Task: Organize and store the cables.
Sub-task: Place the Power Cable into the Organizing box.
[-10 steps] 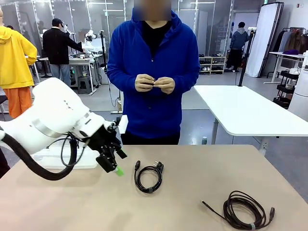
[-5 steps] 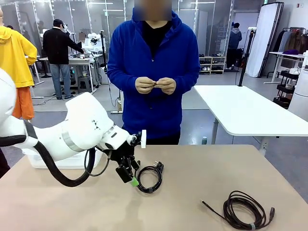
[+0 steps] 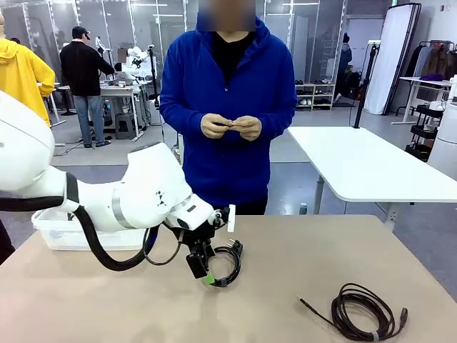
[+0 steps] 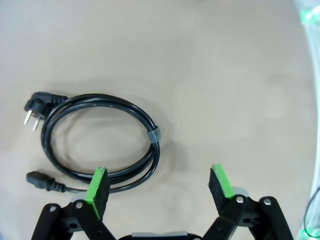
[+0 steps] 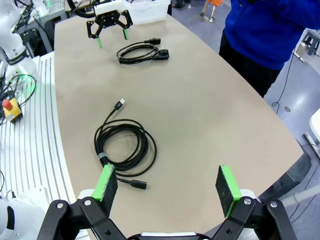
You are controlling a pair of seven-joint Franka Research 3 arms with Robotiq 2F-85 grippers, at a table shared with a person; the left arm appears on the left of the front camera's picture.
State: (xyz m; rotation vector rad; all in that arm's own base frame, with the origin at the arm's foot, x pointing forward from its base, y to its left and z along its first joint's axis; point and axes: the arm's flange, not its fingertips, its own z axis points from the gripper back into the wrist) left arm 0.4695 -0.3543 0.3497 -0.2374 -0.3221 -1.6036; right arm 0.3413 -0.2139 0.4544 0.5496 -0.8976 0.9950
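Arm: Since a second ago my left claw (image 4: 159,185) has swung across over the small coil (image 4: 154,135) lying mid-table; jaws still open (right claw (image 5: 167,185) too).
Tech: Handling?
Arm: Probably light, limp, slick. I'd pinch at its tie band. Bare table around; larger coil (image 5: 101,156) well apart, bin (image 3: 64,236) at the far left edge.

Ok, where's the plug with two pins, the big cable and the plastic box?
plug (image 4: 42,99): left wrist view, on its black head.
big cable (image 5: 102,156): right wrist view, on the coil's edge at its tie.
plastic box (image 3: 57,236): front view, on its front wall.
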